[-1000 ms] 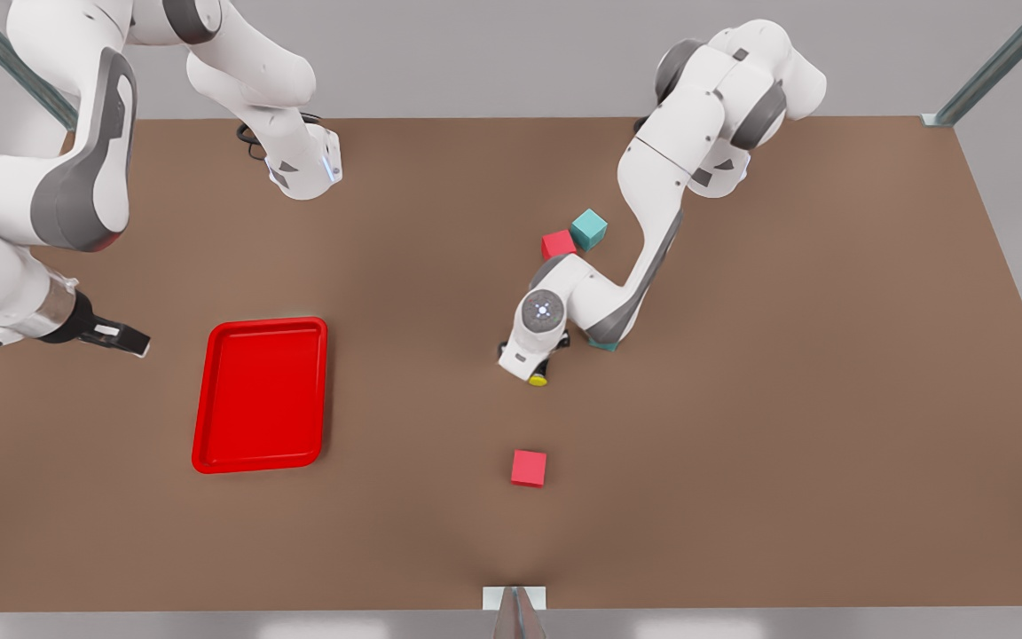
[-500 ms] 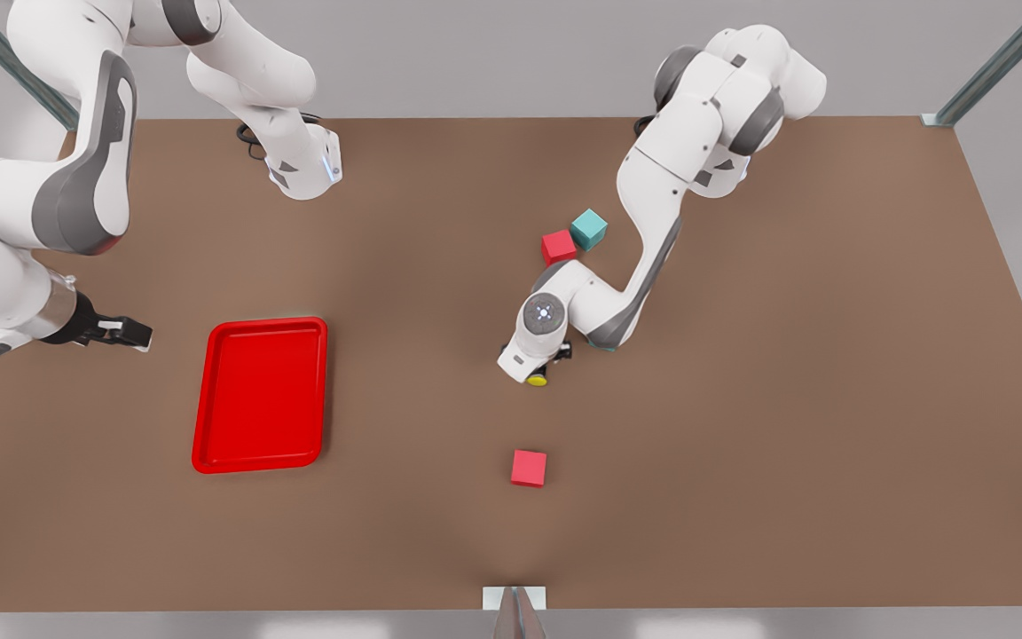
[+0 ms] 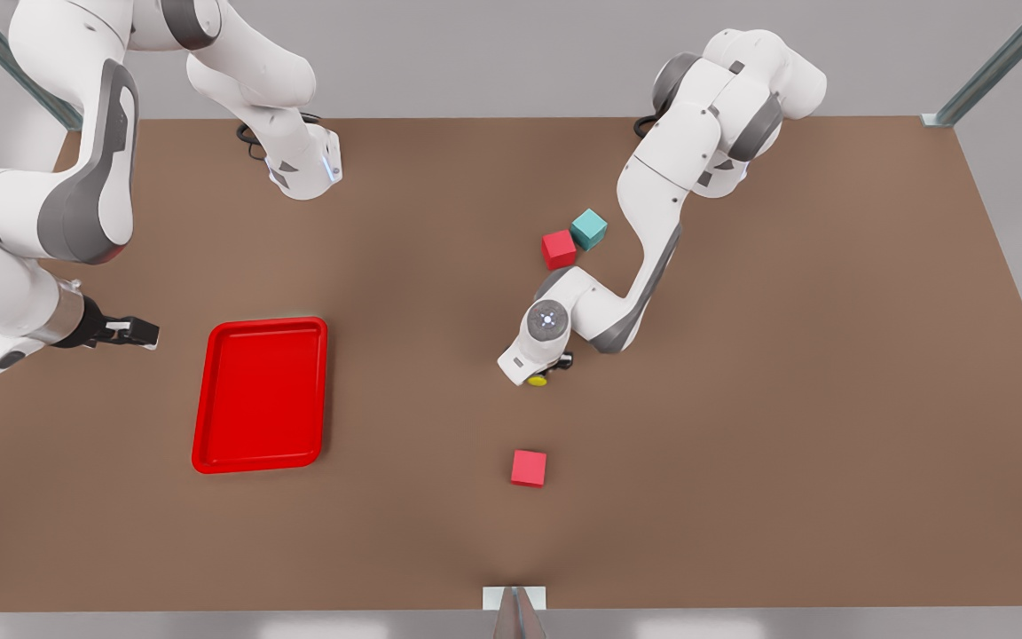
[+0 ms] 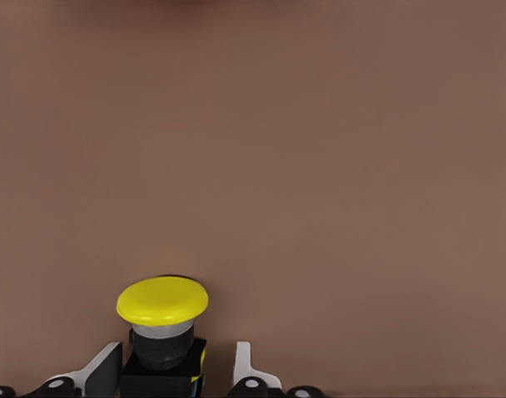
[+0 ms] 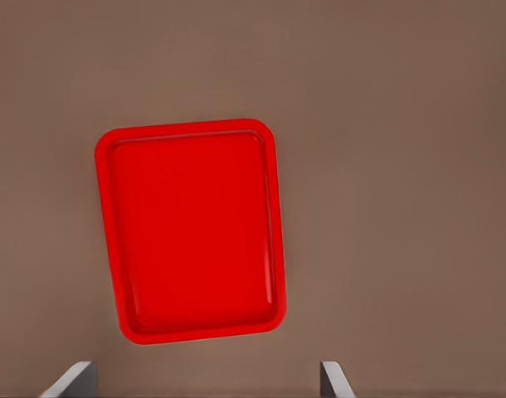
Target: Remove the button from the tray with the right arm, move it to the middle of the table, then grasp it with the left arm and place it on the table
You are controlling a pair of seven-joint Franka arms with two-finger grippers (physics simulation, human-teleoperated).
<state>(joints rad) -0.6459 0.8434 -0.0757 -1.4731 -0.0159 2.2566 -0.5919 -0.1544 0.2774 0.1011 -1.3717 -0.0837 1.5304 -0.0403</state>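
Note:
The button, with its yellow cap on a dark body, stands on the brown table near the middle. My left gripper hangs low over it on the arm at the front view's right. In the left wrist view the left gripper is open around the button, and one fingertip stands a little apart from the body. The red tray lies empty at the front view's left. My right gripper waits open beside the tray, off its outer side.
A red cube lies nearer the front edge, below the button. Another red cube and a teal cube sit behind the left arm's forearm. Bare tabletop stretches across the front view's right half.
The left arm's wrist has shifted slightly over the button, which has stayed in place. The right arm has swung a little, bringing its gripper slightly toward the tray.

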